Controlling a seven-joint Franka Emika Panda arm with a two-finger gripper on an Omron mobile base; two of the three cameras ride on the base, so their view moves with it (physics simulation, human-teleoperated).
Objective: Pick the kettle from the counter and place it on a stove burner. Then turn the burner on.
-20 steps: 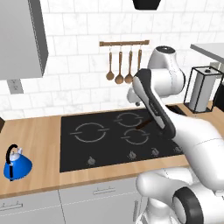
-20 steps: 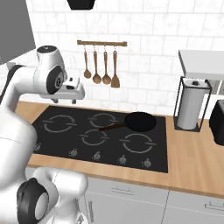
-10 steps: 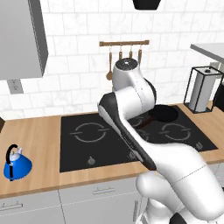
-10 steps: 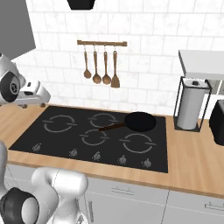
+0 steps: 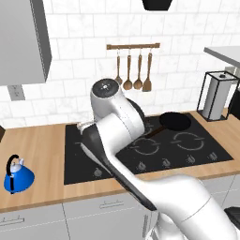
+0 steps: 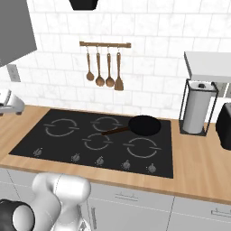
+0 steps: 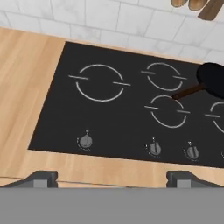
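The kettle (image 5: 18, 175) stands upright on the desk (image 5: 42, 154) at the far left, near the front edge, well apart from the black glass cooktop (image 5: 75, 159) and with bare wood between them. Its black handle arches over the blue body.

The stove burner (image 7: 100, 82), the widest grey ring, sits at the left end of the cooktop and has nothing on it. In the right base view the same ring (image 6: 62, 127) lies nearest the left edge of the glass. A black frying pan (image 6: 143, 125) rests on the right rear part of the cooktop, its handle pointing toward the middle rings; it is well away from the wide ring. A row of small round knobs (image 7: 85, 141) runs along the front strip of the glass.

The pincer (image 7: 111, 177) hangs above the front edge of the cooktop, looking down on it, with its two dark fingertips (image 7: 41, 177) spread far apart and nothing between them. In the left base view the white arm rises across the middle of the cooktop and hides the left rings.

On the wall behind, wooden utensils (image 6: 103, 67) hang from a rail (image 6: 105, 44). To the right of the cooktop a paper towel roll (image 6: 196, 107) stands in a black wire holder, with a dark appliance (image 6: 224, 126) beside it at the edge of the view. A grey wall cabinet (image 5: 23, 42) hangs at upper left, above an outlet (image 5: 15, 93).
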